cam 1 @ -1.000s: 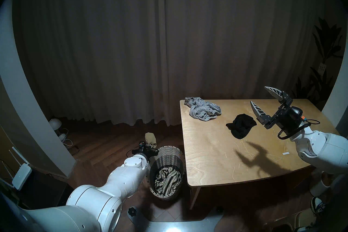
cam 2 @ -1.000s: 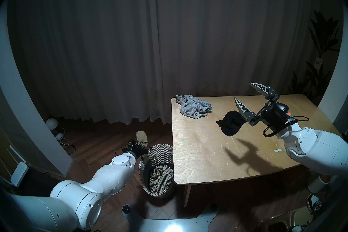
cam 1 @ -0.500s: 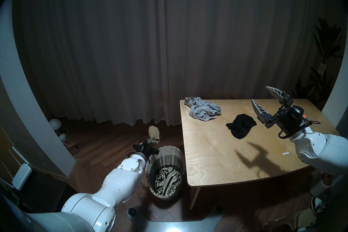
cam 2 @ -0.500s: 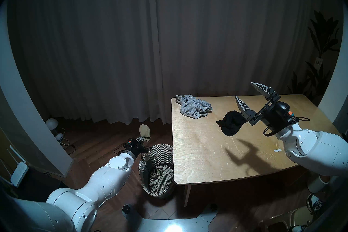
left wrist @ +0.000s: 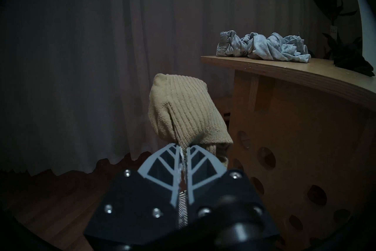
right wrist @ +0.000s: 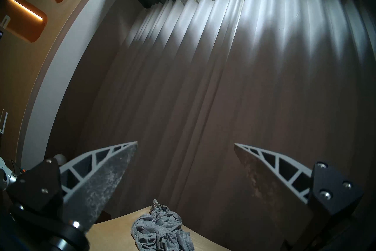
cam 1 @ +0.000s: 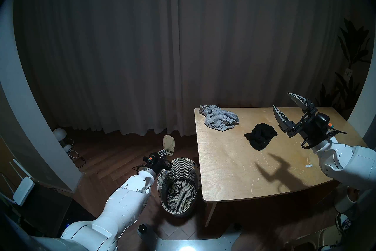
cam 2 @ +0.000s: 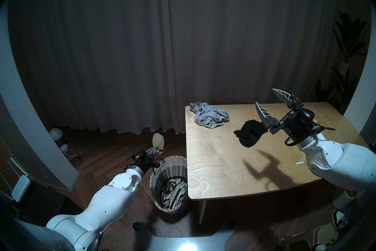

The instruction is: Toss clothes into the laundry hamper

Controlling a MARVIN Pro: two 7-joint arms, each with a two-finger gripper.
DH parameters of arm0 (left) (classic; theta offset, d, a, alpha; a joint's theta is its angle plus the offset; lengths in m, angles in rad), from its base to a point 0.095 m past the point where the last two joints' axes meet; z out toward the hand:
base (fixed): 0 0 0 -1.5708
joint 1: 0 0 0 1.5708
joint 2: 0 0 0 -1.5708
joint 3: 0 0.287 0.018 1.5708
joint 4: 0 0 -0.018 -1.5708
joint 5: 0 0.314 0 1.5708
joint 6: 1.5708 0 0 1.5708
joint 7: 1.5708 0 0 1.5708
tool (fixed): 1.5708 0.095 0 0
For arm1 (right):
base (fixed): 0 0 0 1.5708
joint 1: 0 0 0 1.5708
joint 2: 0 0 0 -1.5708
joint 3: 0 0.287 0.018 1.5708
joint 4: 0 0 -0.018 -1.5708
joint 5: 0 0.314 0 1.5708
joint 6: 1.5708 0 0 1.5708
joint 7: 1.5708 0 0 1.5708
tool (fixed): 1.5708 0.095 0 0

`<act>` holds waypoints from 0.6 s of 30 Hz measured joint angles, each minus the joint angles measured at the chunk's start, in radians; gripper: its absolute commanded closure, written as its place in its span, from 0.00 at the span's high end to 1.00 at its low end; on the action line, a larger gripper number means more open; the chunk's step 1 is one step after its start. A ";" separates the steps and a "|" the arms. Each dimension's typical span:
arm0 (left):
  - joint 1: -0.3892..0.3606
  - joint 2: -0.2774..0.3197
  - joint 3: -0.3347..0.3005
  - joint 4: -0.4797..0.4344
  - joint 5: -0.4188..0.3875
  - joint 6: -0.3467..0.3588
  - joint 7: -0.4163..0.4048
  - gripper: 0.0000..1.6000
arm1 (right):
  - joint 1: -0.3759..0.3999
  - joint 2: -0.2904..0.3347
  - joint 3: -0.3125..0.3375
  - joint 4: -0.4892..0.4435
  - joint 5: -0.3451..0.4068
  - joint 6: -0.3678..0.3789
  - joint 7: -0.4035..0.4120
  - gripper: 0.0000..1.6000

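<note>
- Tan knit (left wrist: 184, 114), pinched in the left gripper (left wrist: 183, 147), has risen higher beyond the hamper (cam 1: 179, 167) since a second ago.
- Right gripper (cam 1: 283, 102) hangs splayed and empty, right of the hamper.

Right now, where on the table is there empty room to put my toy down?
The table is bare along its whole near half, from the black garment to the front edge. A smaller bare patch lies between the grey garment and the black one. The far part is crowded: both garments lie there, and the right gripper hangs open above.
</note>
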 measured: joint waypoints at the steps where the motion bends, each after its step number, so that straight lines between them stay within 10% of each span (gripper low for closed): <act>1: 0.003 0.001 0.000 -0.004 -0.001 0.000 -0.001 0.15 | -0.001 0.000 0.001 0.000 0.002 0.000 0.001 1.00; 18: -0.001 0.022 -0.008 -0.048 0.009 0.172 -0.001 0.00 | -0.061 0.005 0.067 -0.003 0.101 0.000 0.093 1.00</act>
